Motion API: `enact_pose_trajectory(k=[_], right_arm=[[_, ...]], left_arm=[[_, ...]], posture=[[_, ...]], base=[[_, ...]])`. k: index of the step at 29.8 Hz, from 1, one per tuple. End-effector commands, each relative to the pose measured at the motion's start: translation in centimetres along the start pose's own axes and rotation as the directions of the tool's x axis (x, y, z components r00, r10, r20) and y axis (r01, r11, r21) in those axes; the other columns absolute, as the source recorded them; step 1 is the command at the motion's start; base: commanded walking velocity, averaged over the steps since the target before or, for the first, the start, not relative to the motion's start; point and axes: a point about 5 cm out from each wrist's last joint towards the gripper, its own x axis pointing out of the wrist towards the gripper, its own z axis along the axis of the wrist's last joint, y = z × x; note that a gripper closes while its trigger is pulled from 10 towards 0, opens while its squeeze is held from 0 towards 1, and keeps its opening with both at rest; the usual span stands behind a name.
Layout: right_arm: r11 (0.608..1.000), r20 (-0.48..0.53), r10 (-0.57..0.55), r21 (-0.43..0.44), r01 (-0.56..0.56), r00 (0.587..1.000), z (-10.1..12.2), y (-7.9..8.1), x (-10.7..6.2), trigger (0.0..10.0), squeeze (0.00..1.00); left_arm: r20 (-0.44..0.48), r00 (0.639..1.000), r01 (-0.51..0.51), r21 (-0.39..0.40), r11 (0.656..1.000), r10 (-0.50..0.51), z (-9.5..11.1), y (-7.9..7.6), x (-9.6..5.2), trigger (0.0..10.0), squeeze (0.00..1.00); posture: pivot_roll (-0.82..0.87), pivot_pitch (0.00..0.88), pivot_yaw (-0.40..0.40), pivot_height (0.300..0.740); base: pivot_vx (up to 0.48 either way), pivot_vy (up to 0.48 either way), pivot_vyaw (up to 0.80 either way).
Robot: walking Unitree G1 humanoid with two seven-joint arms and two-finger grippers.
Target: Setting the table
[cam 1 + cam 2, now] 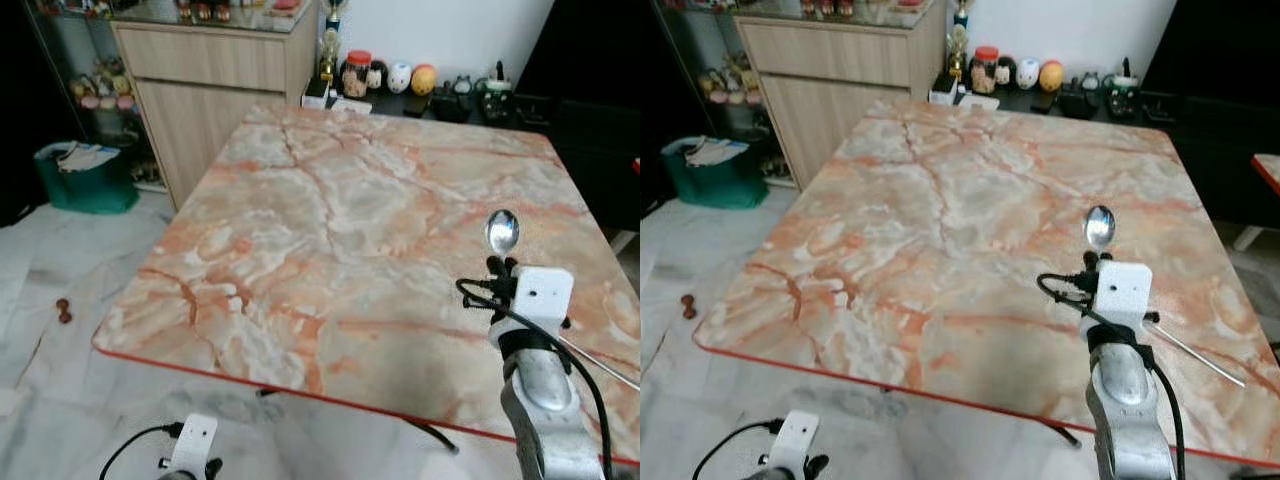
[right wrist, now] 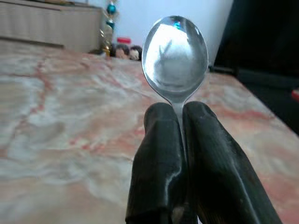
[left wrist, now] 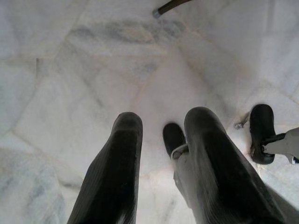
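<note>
The spoon [image 2: 175, 58] sits pinched in my right claw [image 2: 181, 122], neck clamped between the two black fingers, its bowl standing up and forward past the tips. From my head I see that bowl [image 1: 502, 231] over the near right part of the marble bench [image 1: 330, 220], above the surface and not resting on it, with its long axis running away from me along the claw's own line. So what matters for the coming move is height and tilt: the slab lies directly under the spoon, and I judge that I must lower the claw and bring the handle down towards level before letting go.

A thin metal rod [image 1: 1195, 354], perhaps another piece of cutlery, though the view is too poor to be sure, lies on the bench just to the right of my right wrist, slanting towards the right edge. I should set the spoon clear of it. The rest of the top around the claw is bare marble.

My left claw [image 3: 159, 140] hangs low beside me over the pale tiled floor [image 3: 70, 70], fingers parted and holding nothing, well apart from the bench; the right arm is plainly the nearer one. Beyond the far edge stand a wooden cabinet [image 1: 220, 70] and a row of small jars and ornaments [image 1: 390, 78], far from my reach path.
</note>
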Motion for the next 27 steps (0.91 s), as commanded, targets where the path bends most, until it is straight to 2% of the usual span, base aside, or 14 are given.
enact_pose_trajectory(k=[1, 4, 10, 12, 13, 16, 22, 27], right_arm=[[1.0, 0.068, 0.004, -0.028, -0.002, 0.998, 1.1, -0.3, -0.4, 10.0, 0.0], [1.0, 0.115, -0.018, -0.017, 0.02, 0.993, 1.7, -0.6, -0.9, 10.0, 0.0], [1.0, 0.121, -0.025, -0.014, 0.027, 0.992, 1.7, -0.4, -0.4, 10.0, 0.0], [1.0, 0.137, -0.013, -0.006, 0.014, 0.99, 2.0, 0.1, -0.1, 10.0, 0.0], [1.0, 0.137, -0.013, -0.006, 0.014, 0.99, 2.0, 0.1, -0.1, 10.0, 0.0], [1.0, 0.144, -0.019, 0.003, 0.019, 0.989, 2.0, 0.2, 0.1, 10.0, 0.0], [1.0, 0.148, -0.022, 0.003, 0.022, 0.989, 2.0, 0.2, 0.3, 10.0, 0.0], [0.999, 0.144, -0.034, 0.007, 0.033, 0.989, 2.0, 0.0, 0.7, 10.0, 0.0]], left_arm=[[-0.031, 1.0, -0.005, 0.004, 1.0, 0.005, -0.8, 0.0, -0.1, 10.0, 0.0], [-0.036, 0.999, -0.015, 0.01, 1.0, 0.015, -1.0, 0.2, -0.2, 10.0, 0.0], [-0.034, 0.998, -0.06, -0.023, 0.998, 0.059, -1.5, 1.2, -0.4, 10.0, 0.0], [-0.036, 0.994, -0.11, -0.133, 0.985, 0.106, -1.7, 2.4, -0.6, 10.0, 0.0], [-0.036, 0.994, -0.11, -0.133, 0.985, 0.106, -1.7, 2.4, -0.6, 10.0, 0.0], [-0.041, 0.99, -0.143, -0.213, 0.966, 0.137, -2.0, 3.3, -0.8, 10.0, 0.0], [-0.05, 0.986, -0.164, -0.226, 0.96, 0.156, -2.7, 4.2, -1.2, 10.0, 0.0], [-0.049, 0.986, -0.165, -0.238, 0.957, 0.158, -2.7, 4.3, -1.2, 10.0, 0.0]], posture=[[0.06, 0.0, -0.044, 0.74], [0.06, 0.0, -0.041, 0.74], [0.06, 0.0, -0.04, 0.74], [0.06, 0.0, -0.041, 0.74], [0.06, 0.0, -0.041, 0.74], [0.07, 0.0, -0.042, 0.74], [0.07, 0.0, -0.048, 0.74], [0.08, 0.0, -0.053, 0.74]], base=[[0.0, 0.0, 0.0], [0.0, 0.0, 0.0], [0.0, 0.0, 0.0], [0.0, 0.0, 0.0], [0.0, 0.0, 0.0], [0.0, 0.0, 0.0], [0.0, 0.0, 0.0], [0.0, 0.0, 0.0]])
